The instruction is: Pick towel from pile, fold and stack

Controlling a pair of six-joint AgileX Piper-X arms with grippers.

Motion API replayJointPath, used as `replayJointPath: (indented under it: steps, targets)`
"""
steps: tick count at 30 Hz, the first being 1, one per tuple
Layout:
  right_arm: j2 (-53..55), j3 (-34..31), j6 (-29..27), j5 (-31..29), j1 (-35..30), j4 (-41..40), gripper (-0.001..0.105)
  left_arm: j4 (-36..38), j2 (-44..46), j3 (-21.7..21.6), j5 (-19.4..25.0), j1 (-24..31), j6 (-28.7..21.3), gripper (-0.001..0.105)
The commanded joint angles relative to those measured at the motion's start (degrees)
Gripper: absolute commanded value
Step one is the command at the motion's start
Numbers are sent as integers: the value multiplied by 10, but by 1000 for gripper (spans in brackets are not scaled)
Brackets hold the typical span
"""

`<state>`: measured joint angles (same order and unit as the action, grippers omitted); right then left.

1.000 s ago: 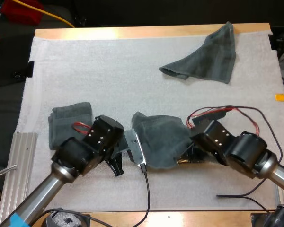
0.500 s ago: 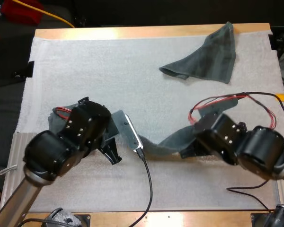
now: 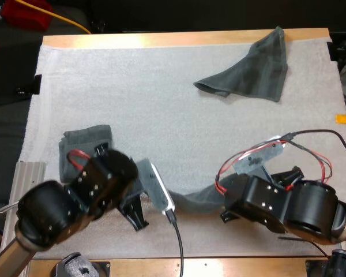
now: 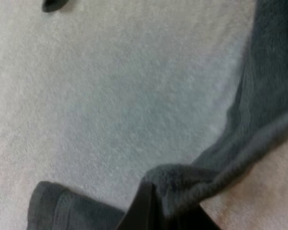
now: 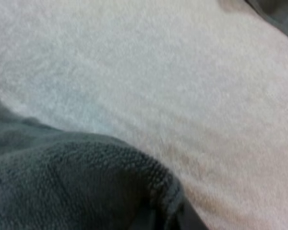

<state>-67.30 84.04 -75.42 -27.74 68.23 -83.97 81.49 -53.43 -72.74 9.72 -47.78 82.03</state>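
Both arms are holding a long dark grey-green towel (image 3: 195, 199) stretched high over the white mat (image 3: 132, 98). The left gripper (image 4: 156, 213) and right gripper (image 3: 226, 214) are each pinching one end tight. I think folding is starting. Next it needs laying flat and smooth.

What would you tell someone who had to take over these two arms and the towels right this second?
Left hand: shut on one end of the stretched towel.
Right hand: shut on its other end. The towel runs as a narrow band between them, at the near side of the mat.
Done: one folded towel lies at the mat's left side.
Left: fold the held one, stack it on the folded one, then take the crumpled towel at the far right.
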Motion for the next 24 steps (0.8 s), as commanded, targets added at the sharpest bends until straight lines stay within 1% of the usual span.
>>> replayJointPath:
  steps: [1,2,4,5,7,10,14,16,20,23,24]
  targets:
    - [4,11,7,-10,10,-20,1,15,5,-3,27,-24,31,0]
    - [4,14,8,-10,15,-22,1,18,6,-3,35,-31,39,0]
    - [4,25,21,-21,37,-31,1,32,9,-3,52,-65,65,0]
    - [4,29,27,-21,41,-36,1,37,10,-3,57,-74,70,0]
    - [4,38,50,-21,62,-50,1,55,9,-3,75,-103,97,0]
    - [4,42,76,-21,93,-65,1,78,9,-3,89,-137,138,0]
    - [4,42,110,-21,129,-69,1,81,10,-3,90,-175,179,0]
    - [4,42,131,-21,147,-69,1,86,14,-2,90,-192,209,0]
    - [4,42,144,-21,160,-69,1,86,14,-2,93,-210,231,0]
    - [4,41,149,-35,160,-69,1,86,14,3,114,-211,231,0]
    - [4,39,149,-46,160,-69,1,86,14,7,126,-211,231,0]
